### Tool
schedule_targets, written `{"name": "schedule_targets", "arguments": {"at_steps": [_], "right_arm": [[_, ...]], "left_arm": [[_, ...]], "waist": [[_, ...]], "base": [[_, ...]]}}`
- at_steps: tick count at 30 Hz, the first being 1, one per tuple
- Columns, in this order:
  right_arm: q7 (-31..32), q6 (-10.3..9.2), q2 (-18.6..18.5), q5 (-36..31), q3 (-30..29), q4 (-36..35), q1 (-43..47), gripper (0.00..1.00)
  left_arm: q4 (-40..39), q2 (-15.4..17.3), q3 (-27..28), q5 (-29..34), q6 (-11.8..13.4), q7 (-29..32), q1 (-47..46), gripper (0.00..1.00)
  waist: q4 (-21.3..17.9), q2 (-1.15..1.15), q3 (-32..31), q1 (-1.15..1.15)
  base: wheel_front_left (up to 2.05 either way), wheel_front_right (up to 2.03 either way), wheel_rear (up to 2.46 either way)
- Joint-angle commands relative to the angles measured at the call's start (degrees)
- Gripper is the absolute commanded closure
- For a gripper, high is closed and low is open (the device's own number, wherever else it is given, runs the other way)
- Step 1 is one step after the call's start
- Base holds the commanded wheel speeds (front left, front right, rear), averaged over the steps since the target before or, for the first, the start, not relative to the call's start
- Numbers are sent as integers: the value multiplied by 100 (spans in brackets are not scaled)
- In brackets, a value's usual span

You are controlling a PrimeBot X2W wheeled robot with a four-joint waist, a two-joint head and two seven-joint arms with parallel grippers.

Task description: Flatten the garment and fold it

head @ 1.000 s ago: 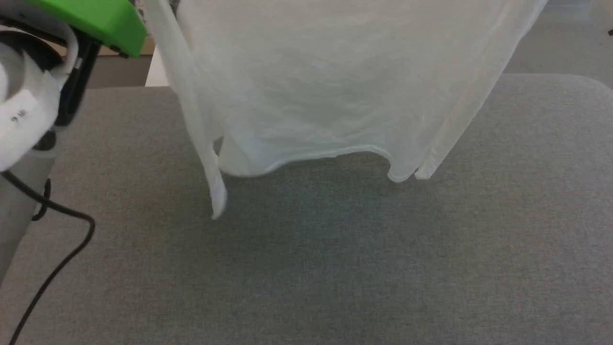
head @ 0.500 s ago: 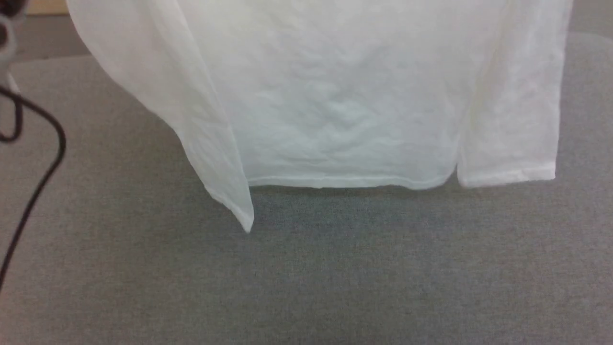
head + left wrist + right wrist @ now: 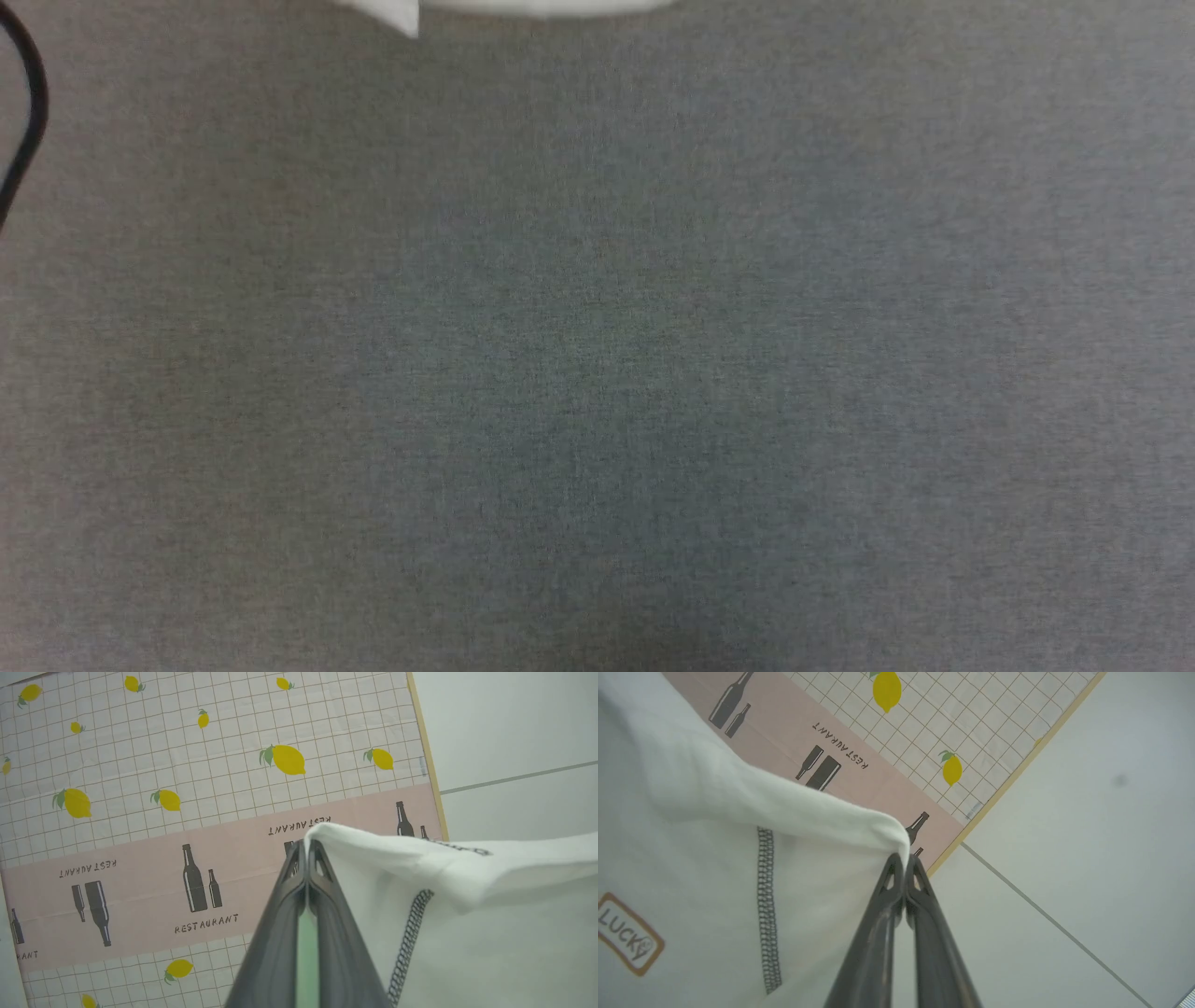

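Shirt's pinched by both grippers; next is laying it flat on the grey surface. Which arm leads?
Neither has an edge. Left gripper and right gripper are each shut on a top fold of the shirt, so lower both together onto the grey surface.

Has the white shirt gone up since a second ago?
Cannot tell. The garment now sits at the head view's top, but the grey surface has slid up that view too, so the camera moved; no fixed mark is left to judge against.

Room is offered across the grey tabletop (image 3: 597,373), bounded leftward by a black cable (image 3: 33,112) and farther off by the garment (image 3: 560,7).
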Motion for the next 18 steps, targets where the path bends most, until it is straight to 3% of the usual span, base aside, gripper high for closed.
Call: {"name": "schedule_targets", "arguments": {"at_steps": [1, 8, 13, 18], "right_arm": [[-156, -11, -75, -100, 34, 103, -185, 100], [-779, -11, -251, -425, 229, 481, -323, 100], [-1072, -11, -307, -311, 340, 626, -49, 100], [-1286, -11, -464, 24, 550, 329, 412, 100]], "left_arm": [[76, -38, 5, 103, -15, -185, -156, 100], [431, -42, -82, 294, -159, -1167, -153, 100], [544, 18, -170, 268, -360, -1443, 176, 100], [325, 170, -150, 191, -502, -1590, 692, 100]], "waist": [[138, 0, 665, 0], [236, 0, 1205, 0], [261, 0, 1447, 0], [259, 0, 1463, 0]], "base": [[0, 0, 0], [0, 0, 0], [0, 0, 0], [0, 0, 0]]}}
